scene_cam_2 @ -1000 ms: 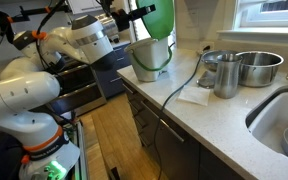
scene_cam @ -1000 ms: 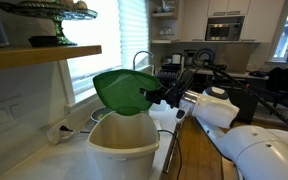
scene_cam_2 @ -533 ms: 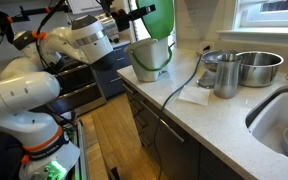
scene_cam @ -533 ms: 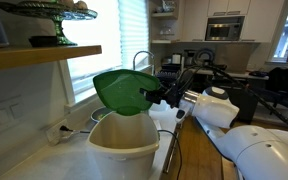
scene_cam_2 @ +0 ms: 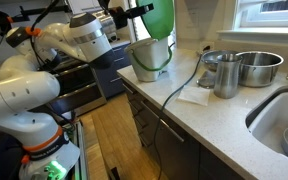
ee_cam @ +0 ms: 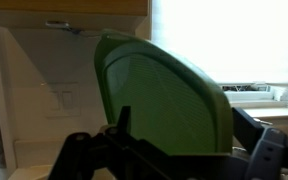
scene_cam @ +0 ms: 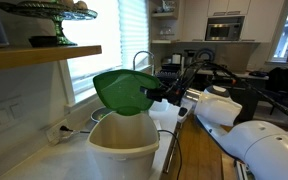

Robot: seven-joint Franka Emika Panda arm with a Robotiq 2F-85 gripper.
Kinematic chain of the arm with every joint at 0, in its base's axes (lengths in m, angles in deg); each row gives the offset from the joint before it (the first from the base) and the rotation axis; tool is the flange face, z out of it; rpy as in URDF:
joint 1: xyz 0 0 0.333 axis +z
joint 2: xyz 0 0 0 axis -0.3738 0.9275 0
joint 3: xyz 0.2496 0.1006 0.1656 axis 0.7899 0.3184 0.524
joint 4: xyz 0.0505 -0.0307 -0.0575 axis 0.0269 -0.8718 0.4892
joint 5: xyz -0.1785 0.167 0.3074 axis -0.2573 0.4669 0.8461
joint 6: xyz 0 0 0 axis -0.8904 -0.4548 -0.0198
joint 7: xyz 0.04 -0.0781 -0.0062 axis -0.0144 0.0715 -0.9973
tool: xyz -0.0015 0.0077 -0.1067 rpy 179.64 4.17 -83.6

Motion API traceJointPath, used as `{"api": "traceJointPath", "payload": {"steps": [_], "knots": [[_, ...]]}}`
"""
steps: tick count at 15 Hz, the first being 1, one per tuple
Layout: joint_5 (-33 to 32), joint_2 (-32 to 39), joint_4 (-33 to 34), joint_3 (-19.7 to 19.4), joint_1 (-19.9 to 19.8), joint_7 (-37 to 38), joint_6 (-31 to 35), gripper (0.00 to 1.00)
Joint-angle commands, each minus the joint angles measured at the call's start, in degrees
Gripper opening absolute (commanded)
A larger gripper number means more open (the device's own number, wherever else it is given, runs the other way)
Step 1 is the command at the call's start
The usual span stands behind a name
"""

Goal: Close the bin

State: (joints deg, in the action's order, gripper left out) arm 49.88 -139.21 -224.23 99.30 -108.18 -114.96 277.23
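Bin (scene_cam: 124, 148) sits on counter (scene_cam: 74, 160), mouth open. Green lid (scene_cam: 122, 90) stands raised above the rim, near upright. Gripper (scene_cam: 156, 93) just beside lid's edge on the arm side; in wrist view lid (ee_cam: 164, 100) fills frame directly ahead. Finger opening: fully open. Lid likely needs pushing down, away from the gripper.

Steel bowl (scene_cam_2: 258, 67) and metal cup (scene_cam_2: 226, 76) on counter (scene_cam_2: 234, 115), sink (scene_cam_2: 284, 125), green cake stand (scene_cam: 52, 17) on shelf (scene_cam: 34, 55)
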Motion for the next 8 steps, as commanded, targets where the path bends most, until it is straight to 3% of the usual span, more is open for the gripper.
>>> {"api": "traceJointPath", "payload": {"steps": [1, 4, 7, 8], "knots": [[-3.9, 5.4, -0.3, -1.8, 3.4, -0.4, -2.1, 1.0], [-12.2, 7.9, 0.0, -4.7, 3.5, 2.6, -2.5, 1.0], [-16.0, 9.6, 0.2, -7.6, 2.6, 4.3, -0.9, 1.0], [-15.4, 13.7, -0.1, -8.3, 5.0, 0.0, -2.6, 1.0]]}}
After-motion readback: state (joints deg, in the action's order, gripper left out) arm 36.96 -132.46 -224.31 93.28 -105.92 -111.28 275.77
